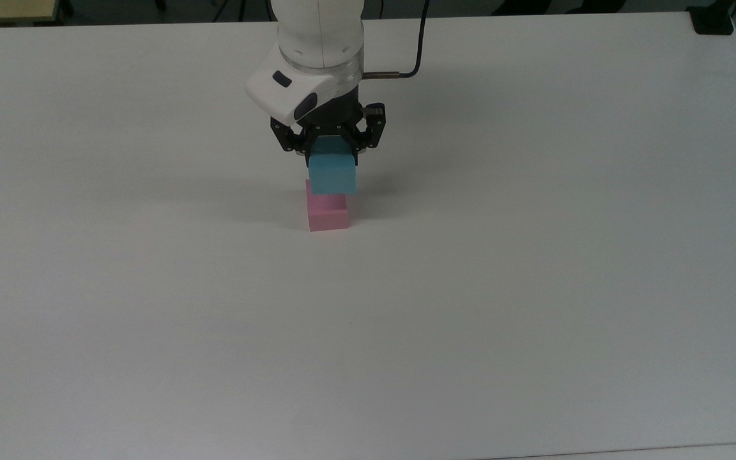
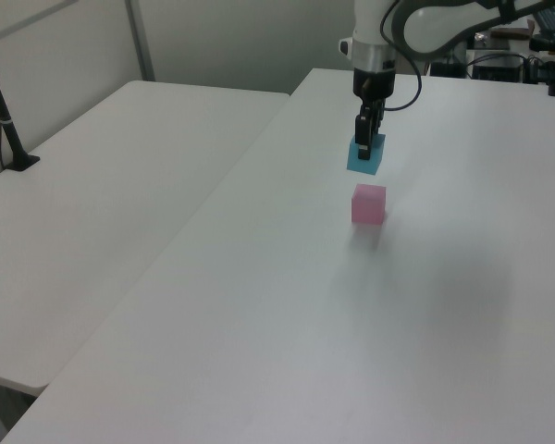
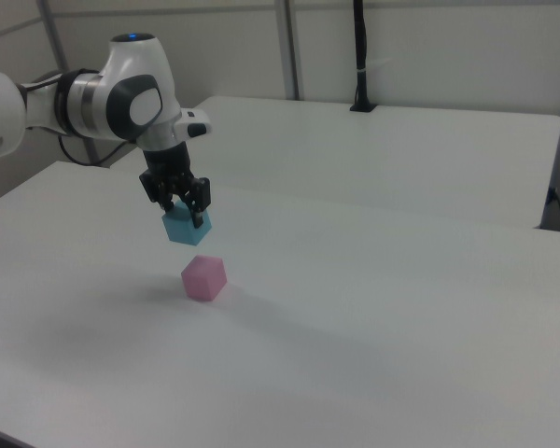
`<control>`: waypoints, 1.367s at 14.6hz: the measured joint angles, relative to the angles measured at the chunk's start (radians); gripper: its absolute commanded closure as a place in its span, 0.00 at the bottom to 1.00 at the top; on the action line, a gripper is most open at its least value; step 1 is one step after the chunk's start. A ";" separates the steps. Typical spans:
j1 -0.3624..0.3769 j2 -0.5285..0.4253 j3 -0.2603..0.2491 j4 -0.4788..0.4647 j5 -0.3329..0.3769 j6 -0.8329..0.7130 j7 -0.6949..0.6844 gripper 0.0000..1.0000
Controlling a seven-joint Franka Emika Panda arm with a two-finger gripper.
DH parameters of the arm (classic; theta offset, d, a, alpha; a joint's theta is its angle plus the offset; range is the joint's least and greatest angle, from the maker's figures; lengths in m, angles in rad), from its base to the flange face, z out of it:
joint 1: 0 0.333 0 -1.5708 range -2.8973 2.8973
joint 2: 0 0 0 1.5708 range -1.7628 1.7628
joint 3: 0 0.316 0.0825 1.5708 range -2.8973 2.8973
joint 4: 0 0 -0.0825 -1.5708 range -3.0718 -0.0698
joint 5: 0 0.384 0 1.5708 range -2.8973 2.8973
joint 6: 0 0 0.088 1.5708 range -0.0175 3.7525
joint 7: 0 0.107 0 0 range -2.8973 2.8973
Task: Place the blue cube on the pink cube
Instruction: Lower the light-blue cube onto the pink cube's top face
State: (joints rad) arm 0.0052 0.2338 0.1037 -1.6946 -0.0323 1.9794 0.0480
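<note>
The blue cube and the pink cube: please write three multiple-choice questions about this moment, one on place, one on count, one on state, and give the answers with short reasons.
1. Where is the blue cube?
A. On the table beside the pink cube
B. In the air, held above the table
C. Resting on top of the pink cube

2. How many cubes are in the scene?
A. One
B. Two
C. Three

3. What is the state of the gripper?
A. Open and holding nothing
B. Shut on the pink cube
C. Shut on the blue cube

Answers:
1 B, the right view shows a gap between the blue cube and the pink cube.
2 B, there is one blue and one pink.
3 C, its fingers clamp the blue cube's sides.
</note>
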 measured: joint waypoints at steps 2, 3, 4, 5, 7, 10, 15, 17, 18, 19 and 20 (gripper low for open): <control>0.000 -0.002 0.000 -0.017 -0.017 0.002 0.000 0.66; 0.000 -0.003 0.000 -0.023 -0.020 0.002 0.000 0.66; 0.000 -0.005 0.000 -0.029 -0.024 0.002 0.000 0.66; -0.001 -0.006 0.000 -0.036 -0.030 0.002 0.000 0.66; -0.002 -0.007 -0.001 -0.056 -0.045 0.002 0.000 0.66; -0.003 -0.007 -0.001 -0.078 -0.055 0.021 0.001 0.66; -0.002 0.014 -0.001 -0.098 -0.079 0.099 0.046 0.66; -0.002 0.020 -0.001 -0.099 -0.082 0.101 0.048 0.66; -0.002 0.021 -0.001 -0.099 -0.082 0.101 0.049 0.65; -0.002 0.022 -0.001 -0.099 -0.083 0.101 0.049 0.65; -0.002 0.022 -0.001 -0.100 -0.088 0.101 0.050 0.65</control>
State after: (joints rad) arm 0.0036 0.2558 0.1026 -1.7950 -0.1206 2.0800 0.0976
